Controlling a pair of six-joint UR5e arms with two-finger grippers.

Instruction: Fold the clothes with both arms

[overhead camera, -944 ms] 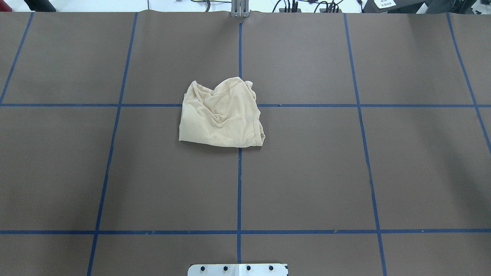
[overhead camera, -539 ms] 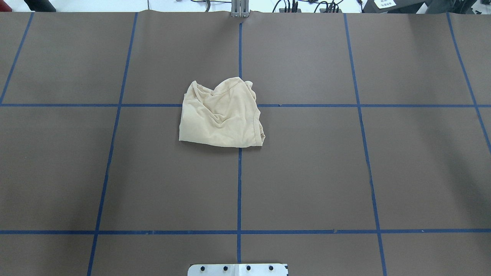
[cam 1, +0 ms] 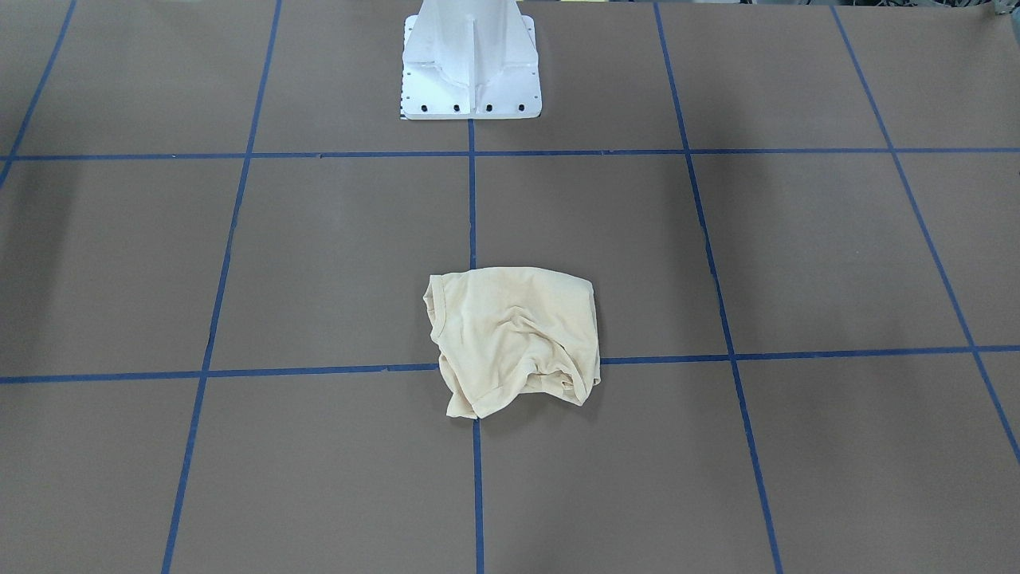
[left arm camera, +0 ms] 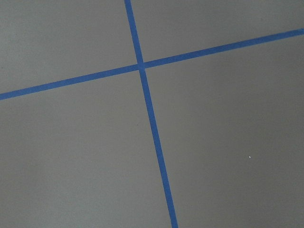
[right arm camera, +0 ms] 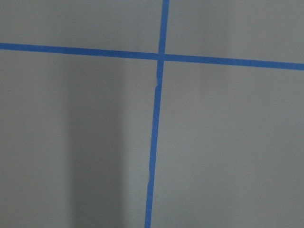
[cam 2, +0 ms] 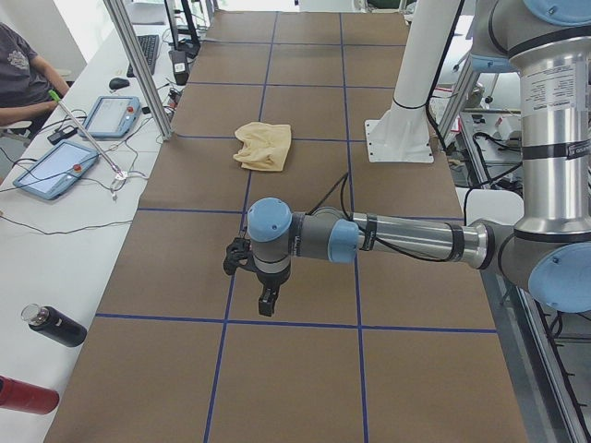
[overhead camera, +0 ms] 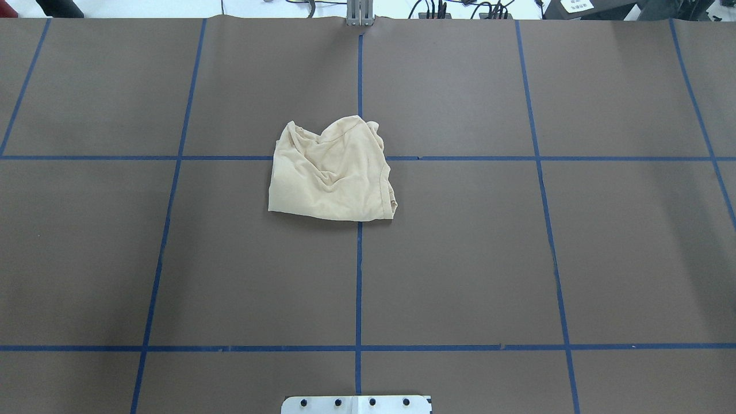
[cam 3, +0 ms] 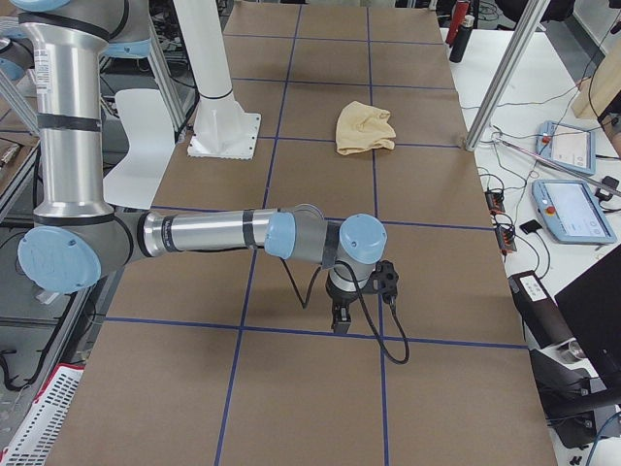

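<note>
- Near edge: white pedestal [cam 1: 470, 64] on the brown desk [overhead camera: 460, 259], which carries a blue tape grid [overhead camera: 359, 287].
- Left arm [cam 2: 406, 240] stretched toward the desk's left end. Left gripper [cam 2: 265, 303] points down well above the desk, nothing showing in it; how far open, cannot tell.
- Right arm [cam 3: 204, 233] mirrors it at the right end. Right gripper [cam 3: 341, 316] likewise; opening cannot tell.
- Farther, mid-desk: cream T-shirt [overhead camera: 330, 172], a rumpled bundle over a tape crossing, mostly left of the centre line, well apart from both grippers.

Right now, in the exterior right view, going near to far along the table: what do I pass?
right gripper → T-shirt → black bottle at the far end. The white pedestal base is left out because it sits about level with the T-shirt.
</note>
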